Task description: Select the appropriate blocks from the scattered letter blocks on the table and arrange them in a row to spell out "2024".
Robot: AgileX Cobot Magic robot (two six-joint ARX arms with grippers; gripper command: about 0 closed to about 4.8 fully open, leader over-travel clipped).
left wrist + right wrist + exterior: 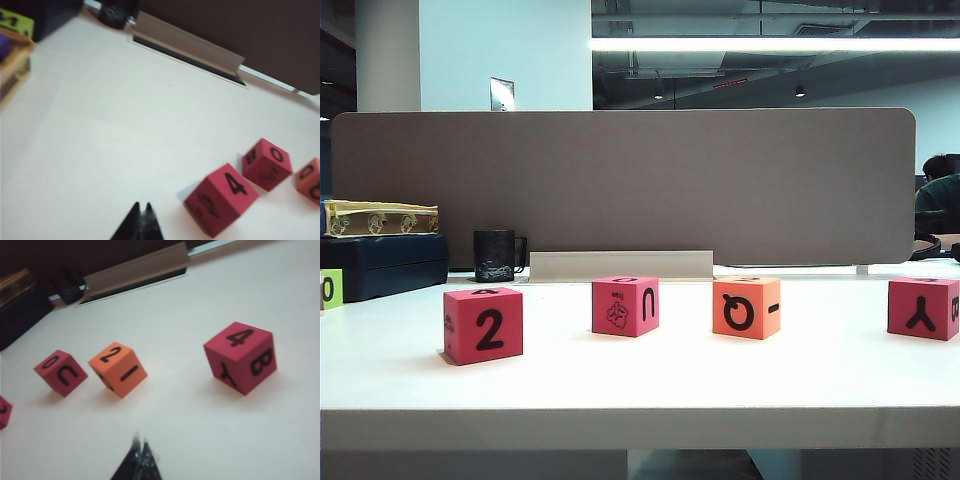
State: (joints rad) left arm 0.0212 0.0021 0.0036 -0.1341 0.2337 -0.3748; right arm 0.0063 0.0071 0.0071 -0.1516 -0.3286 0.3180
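**Both claws pressed together, nothing held**

The left gripper point(140, 216) is seen only as dark closed tips, cut off at the frame edge above the white table point(110, 130); the pink-red foam blocks point(221, 198) lie beside it. The right gripper point(140, 455), likewise closed and empty, is blurred; an orange foam block point(118, 369) lies beyond it.

Black mug point(496, 255) at divider's foot, beside dark box point(382, 264) with yellow patterned box point(380, 217) on top; lime-green block point(330, 288) marked 0 at far left.
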